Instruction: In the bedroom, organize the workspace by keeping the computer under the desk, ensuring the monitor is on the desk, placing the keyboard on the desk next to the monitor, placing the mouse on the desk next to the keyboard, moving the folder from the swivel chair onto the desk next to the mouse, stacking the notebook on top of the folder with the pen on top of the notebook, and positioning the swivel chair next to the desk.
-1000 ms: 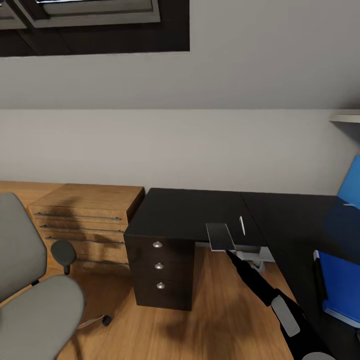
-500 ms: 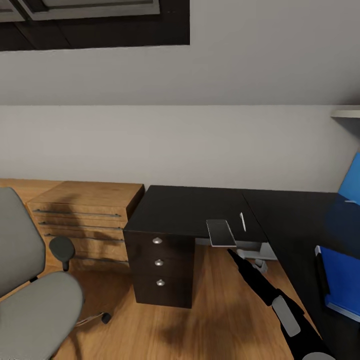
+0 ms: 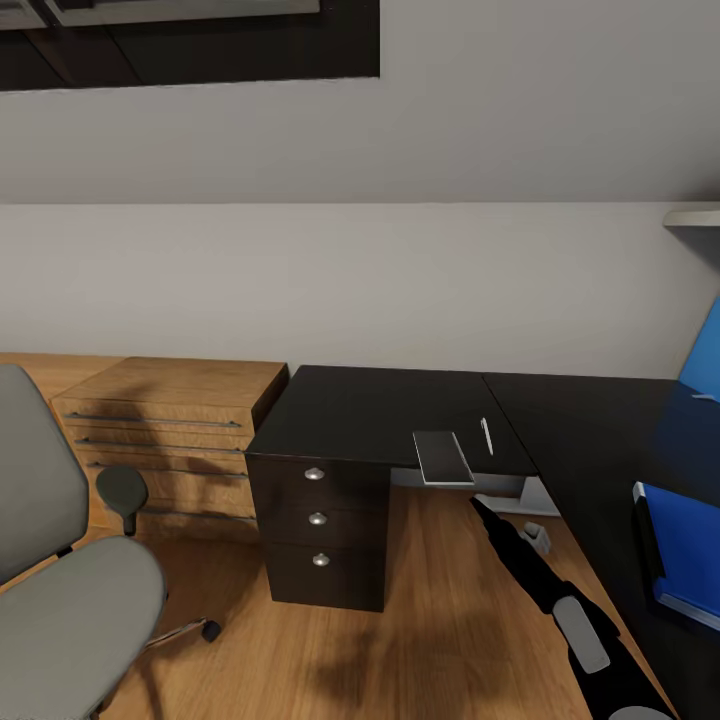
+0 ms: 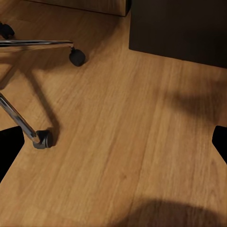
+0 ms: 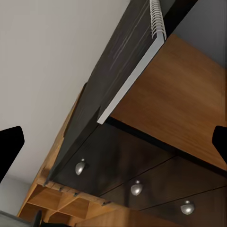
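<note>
Right gripper beneath thin grey spiral-bound notebook

Grey notebook overhangs the desk's near edge, pen just right of it; blue folder lies far right; swivel chair stands left.

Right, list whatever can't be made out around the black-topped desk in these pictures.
- Bright-blue flat folder: cut off by the head view's right edge.
- Grey padded swivel chair: cut by that view's left and bottom edges.
- Thin light-coloured pen: too small in the head view to tell its ends apart.
- Space under the black-topped desk: mostly hidden in the head view by the top and the dark drawer unit.
</note>
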{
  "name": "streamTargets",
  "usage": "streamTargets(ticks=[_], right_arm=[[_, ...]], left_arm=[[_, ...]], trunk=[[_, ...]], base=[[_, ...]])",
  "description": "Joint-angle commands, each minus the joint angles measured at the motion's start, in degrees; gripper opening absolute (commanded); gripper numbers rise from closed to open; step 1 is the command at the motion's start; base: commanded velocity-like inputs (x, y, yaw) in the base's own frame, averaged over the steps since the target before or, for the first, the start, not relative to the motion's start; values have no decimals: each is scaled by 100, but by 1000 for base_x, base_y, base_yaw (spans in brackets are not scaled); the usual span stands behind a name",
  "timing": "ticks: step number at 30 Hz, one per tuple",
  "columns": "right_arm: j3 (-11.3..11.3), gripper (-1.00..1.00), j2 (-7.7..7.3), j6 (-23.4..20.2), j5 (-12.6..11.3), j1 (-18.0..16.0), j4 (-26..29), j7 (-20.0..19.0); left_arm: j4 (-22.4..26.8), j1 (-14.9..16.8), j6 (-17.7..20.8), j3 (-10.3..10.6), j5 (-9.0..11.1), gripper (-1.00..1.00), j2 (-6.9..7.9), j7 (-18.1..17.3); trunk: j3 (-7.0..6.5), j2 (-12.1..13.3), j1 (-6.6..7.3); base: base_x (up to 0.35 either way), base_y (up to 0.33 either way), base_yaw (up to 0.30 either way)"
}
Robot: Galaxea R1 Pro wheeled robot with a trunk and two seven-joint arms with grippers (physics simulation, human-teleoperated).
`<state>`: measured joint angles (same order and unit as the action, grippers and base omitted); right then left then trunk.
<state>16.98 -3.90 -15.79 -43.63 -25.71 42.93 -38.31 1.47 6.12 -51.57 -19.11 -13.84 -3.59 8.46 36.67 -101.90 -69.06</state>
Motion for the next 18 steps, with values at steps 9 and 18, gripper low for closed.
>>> streamTargets(ticks=[9, 18], right_arm=[[132, 100, 10, -11, -63, -4, -4, 87], [390, 100, 68, -19, -515, -4, -127, 627]], left_arm=[[1, 3, -17, -14, -66, 100, -1, 36], [2, 3, -20, -14, -66, 100, -1, 33]], trunk=[[6, -3, 1], [6, -3, 1]], base=[[0, 0, 0], [0, 0, 0]])
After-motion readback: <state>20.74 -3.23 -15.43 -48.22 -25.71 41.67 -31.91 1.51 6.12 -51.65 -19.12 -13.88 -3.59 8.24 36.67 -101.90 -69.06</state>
